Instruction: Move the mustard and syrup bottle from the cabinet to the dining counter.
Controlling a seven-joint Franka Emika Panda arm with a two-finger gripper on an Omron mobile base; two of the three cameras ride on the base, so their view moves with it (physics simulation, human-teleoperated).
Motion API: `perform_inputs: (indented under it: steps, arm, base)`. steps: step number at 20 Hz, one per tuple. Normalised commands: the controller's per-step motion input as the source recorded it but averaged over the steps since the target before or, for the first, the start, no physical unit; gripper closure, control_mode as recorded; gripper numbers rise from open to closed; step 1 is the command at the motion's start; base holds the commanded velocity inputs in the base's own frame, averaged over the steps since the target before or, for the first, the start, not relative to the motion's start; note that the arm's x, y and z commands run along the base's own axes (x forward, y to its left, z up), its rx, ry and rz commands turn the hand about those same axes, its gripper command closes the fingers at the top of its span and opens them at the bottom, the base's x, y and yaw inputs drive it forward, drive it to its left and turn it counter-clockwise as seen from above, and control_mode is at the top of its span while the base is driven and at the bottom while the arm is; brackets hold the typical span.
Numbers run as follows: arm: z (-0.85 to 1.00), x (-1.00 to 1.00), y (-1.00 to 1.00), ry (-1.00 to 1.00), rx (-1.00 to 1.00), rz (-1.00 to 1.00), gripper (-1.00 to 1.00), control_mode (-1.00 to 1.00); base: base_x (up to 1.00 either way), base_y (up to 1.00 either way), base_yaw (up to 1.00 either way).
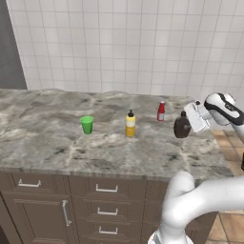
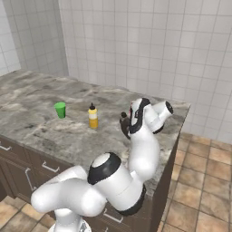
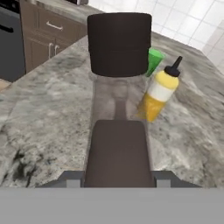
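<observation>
Now the two-finger gripper [image 1: 187, 125] clamps the dark brown, round-bodied syrup bottle [image 1: 181, 126] just over the marbled stone dining counter [image 1: 57, 138]; rigid, slick, bottom-heavy, best held round its wide body.

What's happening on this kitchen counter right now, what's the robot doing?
The white arm's gripper is closed around the syrup bottle, holding it upright at the right end of the dining counter, low over the stone or just resting on it. The mustard already stands on the counter to its left. A green cup sits further left, and a small red bottle stands behind, nearer the tiled wall. So one bottle is delivered and the second is arriving.
</observation>
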Motion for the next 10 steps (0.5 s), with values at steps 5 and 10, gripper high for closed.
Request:
perform_inputs:
  steps: [5,10]
  arm:
    - [-0.41,0.52,-0.11,0.06,0.07,0.00,1.00,-1.00]
    - [-0.47,0.49,-0.15,0.07,0.06,0.00,1.00,-1.00]
  base:
    - [0.00,0.00,0.00]
    - [0.00,0.00,0.00]
